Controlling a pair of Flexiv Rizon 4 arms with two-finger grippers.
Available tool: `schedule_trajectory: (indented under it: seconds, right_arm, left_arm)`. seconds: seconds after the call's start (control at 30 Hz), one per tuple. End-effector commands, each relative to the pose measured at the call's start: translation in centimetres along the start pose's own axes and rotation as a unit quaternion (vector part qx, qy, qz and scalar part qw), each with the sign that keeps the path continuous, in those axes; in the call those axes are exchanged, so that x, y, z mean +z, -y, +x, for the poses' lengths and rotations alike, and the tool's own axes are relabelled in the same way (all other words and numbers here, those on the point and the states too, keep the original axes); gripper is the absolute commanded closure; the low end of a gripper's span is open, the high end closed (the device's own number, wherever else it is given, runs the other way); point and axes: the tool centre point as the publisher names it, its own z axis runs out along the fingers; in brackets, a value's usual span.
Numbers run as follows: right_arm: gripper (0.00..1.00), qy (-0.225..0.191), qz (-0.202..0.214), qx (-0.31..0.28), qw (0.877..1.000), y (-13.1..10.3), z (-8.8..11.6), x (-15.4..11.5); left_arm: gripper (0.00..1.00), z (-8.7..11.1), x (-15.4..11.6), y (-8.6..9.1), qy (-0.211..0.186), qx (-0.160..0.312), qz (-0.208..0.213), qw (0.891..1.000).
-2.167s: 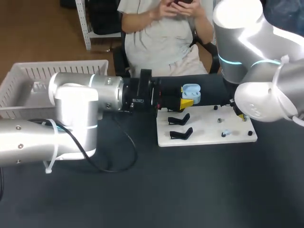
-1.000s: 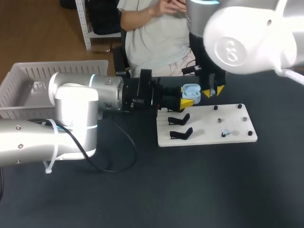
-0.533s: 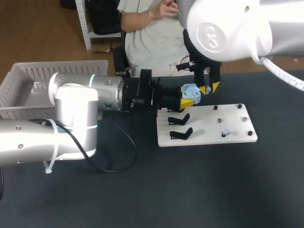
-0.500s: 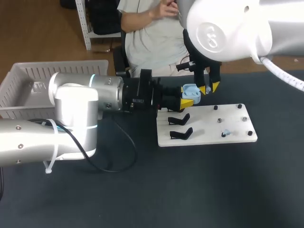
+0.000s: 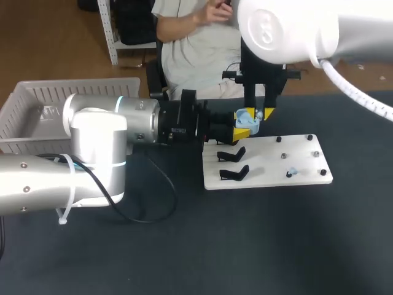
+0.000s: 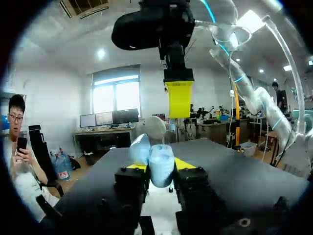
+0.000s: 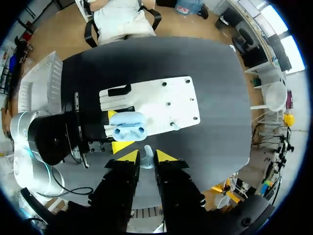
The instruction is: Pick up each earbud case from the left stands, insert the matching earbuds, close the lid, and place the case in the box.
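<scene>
Head view shows the left tool (image 5: 243, 131) clamped on the open pale-blue earbud case (image 5: 247, 117) above the white board's (image 5: 270, 171) far left corner. Right wrist view shows the right tool (image 7: 145, 156) pinching an earbud (image 7: 148, 163) near that same corner.

The earbud case (image 5: 247, 118) in the left claw (image 6: 161, 164) is smooth pale blue plastic with a soft shine, as is the earbud (image 7: 146, 161) pinched in the right claw (image 7: 145, 154). Claw tips are matt yellow. The surface (image 5: 258, 246) is dark and matt, the board (image 5: 301, 169) smooth white. The left arm (image 5: 31, 178) is satin grey metal.
</scene>
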Motion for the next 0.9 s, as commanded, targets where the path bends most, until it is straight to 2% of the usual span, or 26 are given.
schedule_trajectory:
  seconds: [0.03, 0.6, 0.73, 0.9]
  right_arm:
    - [1.0, -0.014, 0.002, 0.009, 1.0, -0.6, -0.68, -0.12]
    - [1.0, -0.016, 0.001, 0.011, 1.0, -0.68, -0.69, -0.11]
    - [1.0, -0.025, -0.009, 0.057, 0.998, -0.76, -0.79, -0.28]
    - [1.0, -0.017, -0.019, 0.126, 0.992, -0.79, -0.58, -0.85]
  left_arm:
    - [1.0, 0.05, 0.06, 0.14, 0.001, 0.002, -0.003, 1.0]
    - [1.0, 0.05, 0.06, 0.14, 0.001, 0.002, -0.003, 1.0]
    - [1.0, 0.05, 0.06, 0.14, 0.001, 0.002, -0.003, 1.0]
    - [1.0, 0.05, 0.06, 0.14, 0.001, 0.002, -0.003, 1.0]
